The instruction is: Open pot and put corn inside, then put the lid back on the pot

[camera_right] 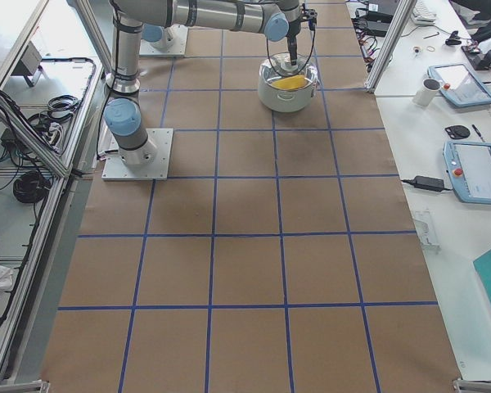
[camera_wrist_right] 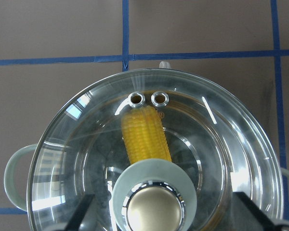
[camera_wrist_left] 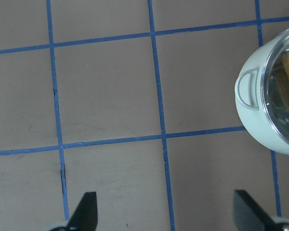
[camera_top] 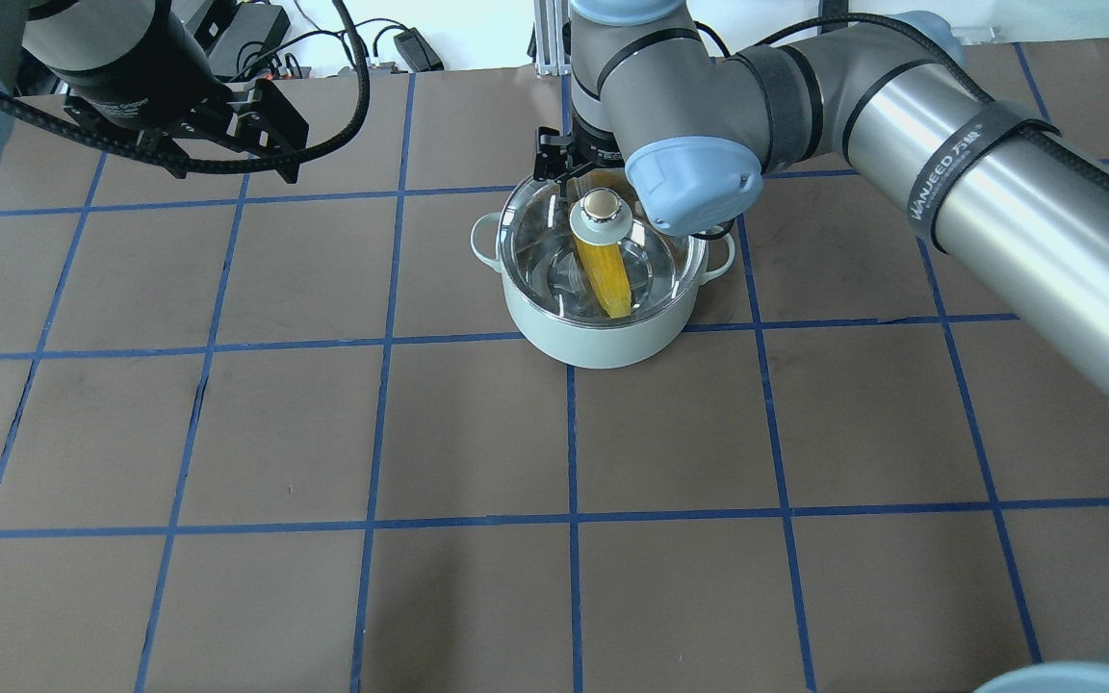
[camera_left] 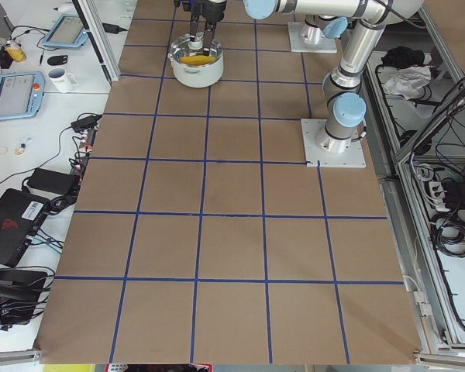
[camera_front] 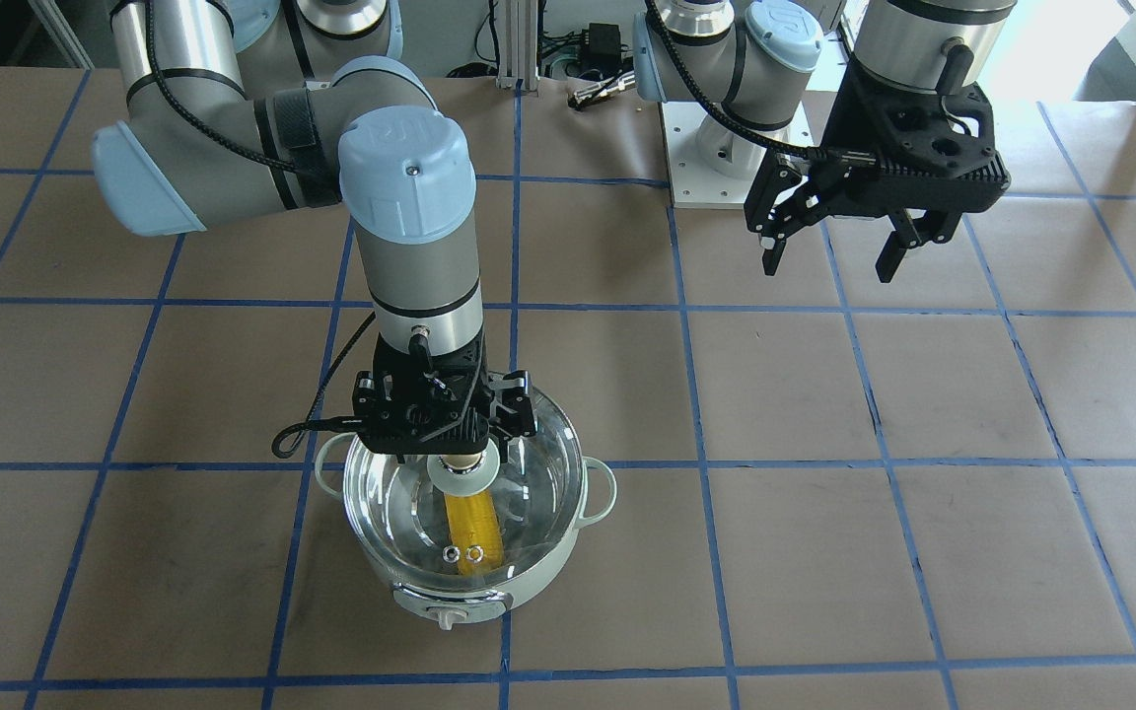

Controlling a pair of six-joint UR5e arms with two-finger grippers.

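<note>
The mint-green pot [camera_front: 529, 582] stands on the table. The corn [camera_front: 472, 532] lies inside it, seen through the glass lid [camera_front: 538, 473], which rests on the pot's rim. My right gripper [camera_front: 460, 456] is open straight above the lid. In the right wrist view its fingers [camera_wrist_right: 84, 211] stand apart on either side of the beige knob [camera_wrist_right: 154, 211], not touching it. My left gripper [camera_front: 829, 258] is open and empty, held high and well away from the pot. In the left wrist view the pot [camera_wrist_left: 260, 130] shows at the right edge.
The left arm's white base plate [camera_front: 736, 158] sits at the back of the table. Cables and a power brick [camera_front: 603, 44] lie behind the table. Desks with tablets [camera_right: 475, 168] and a mug [camera_right: 430, 90] flank the operators' side. Brown table with blue tape grid.
</note>
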